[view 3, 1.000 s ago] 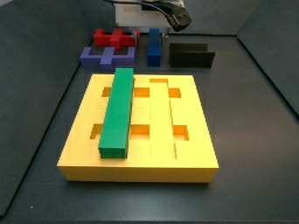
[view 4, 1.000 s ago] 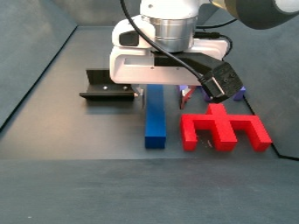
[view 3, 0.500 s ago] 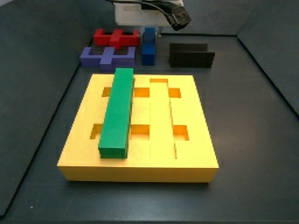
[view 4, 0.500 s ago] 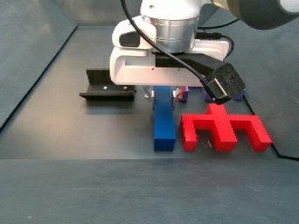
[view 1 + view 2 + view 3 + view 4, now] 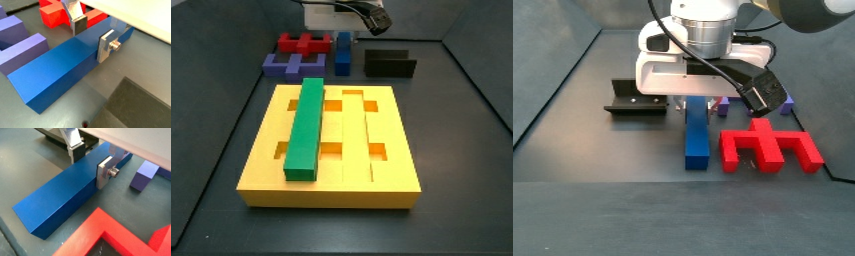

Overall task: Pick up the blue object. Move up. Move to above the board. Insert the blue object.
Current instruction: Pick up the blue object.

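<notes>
The blue object (image 5: 60,65) is a long blue bar lying between my two fingers in both wrist views (image 5: 60,198). My gripper (image 5: 92,39) is shut on it near its middle, one pad on each long side (image 5: 91,165). In a side view the bar (image 5: 696,135) lies under the gripper (image 5: 694,100), on the dark floor and slightly slanted. In a side view it (image 5: 342,55) sits at the back, beyond the yellow board (image 5: 331,195). The board has grooves and cut-outs, with a long green bar (image 5: 307,125) in its left groove.
A red block (image 5: 767,148) lies right beside the blue bar (image 5: 53,12). A purple cross block (image 5: 289,65) sits behind the board (image 5: 17,37). The dark fixture (image 5: 636,100) stands on the bar's other side (image 5: 389,62). Grey walls enclose the floor.
The blue bar has shifted sideways and turned a little under the gripper over the last second, its near end swinging toward the red block, then slightly back. The board and other blocks have not moved.
</notes>
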You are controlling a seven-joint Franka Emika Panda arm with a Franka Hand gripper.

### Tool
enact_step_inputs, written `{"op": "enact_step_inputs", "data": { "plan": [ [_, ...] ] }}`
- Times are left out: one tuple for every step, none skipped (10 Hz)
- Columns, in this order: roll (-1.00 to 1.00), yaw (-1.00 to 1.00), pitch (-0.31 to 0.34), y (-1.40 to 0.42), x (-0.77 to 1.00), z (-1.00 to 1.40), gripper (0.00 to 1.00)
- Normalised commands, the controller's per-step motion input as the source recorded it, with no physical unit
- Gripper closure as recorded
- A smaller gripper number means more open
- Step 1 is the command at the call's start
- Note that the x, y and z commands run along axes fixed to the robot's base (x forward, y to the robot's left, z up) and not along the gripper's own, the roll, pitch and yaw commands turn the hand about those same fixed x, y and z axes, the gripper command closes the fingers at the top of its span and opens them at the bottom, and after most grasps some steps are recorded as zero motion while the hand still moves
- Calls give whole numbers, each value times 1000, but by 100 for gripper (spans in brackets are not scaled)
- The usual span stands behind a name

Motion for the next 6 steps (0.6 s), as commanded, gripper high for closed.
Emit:
{"op": "enact_step_inputs", "data": {
  "plan": [
    [0,0,0,0,0,0,100],
    [0,0,0,0,0,0,100],
    [0,0,0,0,0,0,100],
    [0,0,0,0,0,0,100],
    [0,0,0,0,0,0,100],
    [0,0,0,0,0,0,100]
  ]
}}
